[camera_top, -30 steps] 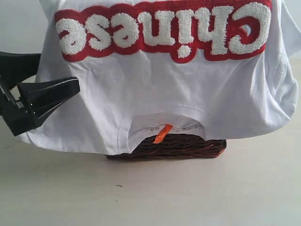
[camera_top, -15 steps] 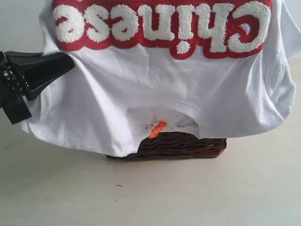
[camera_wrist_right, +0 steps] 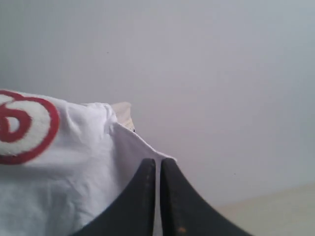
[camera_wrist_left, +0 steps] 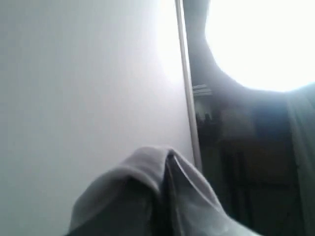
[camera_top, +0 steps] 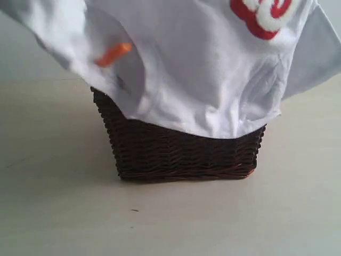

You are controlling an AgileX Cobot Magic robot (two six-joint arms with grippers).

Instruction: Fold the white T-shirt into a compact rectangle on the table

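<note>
Above the basket (camera_top: 186, 154), left end effector (camera_wrist_left: 165, 196) and right end effector (camera_wrist_right: 158, 166) pinch shut on the shirt (camera_top: 202, 80), holding it aloft; next it likely needs spreading flat on the counter (camera_top: 213, 224)

Blurry; left wrist view seemingly backlit.

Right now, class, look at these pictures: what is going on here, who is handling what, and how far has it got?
Two robot arms hold the white T-shirt up in the air. The right gripper is shut on one edge of it. The left gripper, wrapped in cloth in its own view, grips another part. The shirt's lower part hangs over the top of a dark wicker basket that stands on the table. No fold shows yet.
</note>
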